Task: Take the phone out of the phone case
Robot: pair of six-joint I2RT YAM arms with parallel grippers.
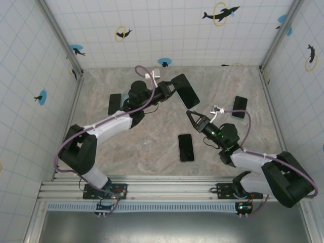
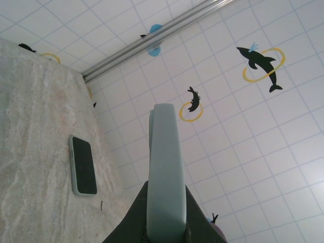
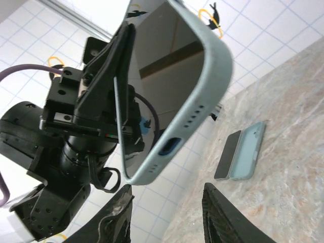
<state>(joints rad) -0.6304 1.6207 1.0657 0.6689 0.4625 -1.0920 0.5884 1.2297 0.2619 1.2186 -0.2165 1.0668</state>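
The phone (image 1: 185, 90), its dark screen set in a pale blue-green phone case (image 3: 212, 96), hangs tilted above the middle of the table. My left gripper (image 1: 169, 91) is shut on the phone case, and the left wrist view shows the case edge (image 2: 164, 167) clamped upright between the jaws (image 2: 165, 191). My right gripper (image 1: 191, 115) sits just below and to the right of the phone, pointing at it. Its fingers (image 3: 117, 215) stand apart under the case's bottom corner (image 3: 132, 174), with nothing between them (image 3: 167, 188). The charging port slot (image 3: 169, 147) faces the right wrist camera.
A bare dark phone (image 1: 186, 147) lies flat on the table in front of the right arm. A second phone in a pale case (image 1: 239, 107) lies at the right. At the left a dark phone (image 3: 227, 154) lies beside an empty pale case (image 3: 248, 151). Tiled walls enclose the table.
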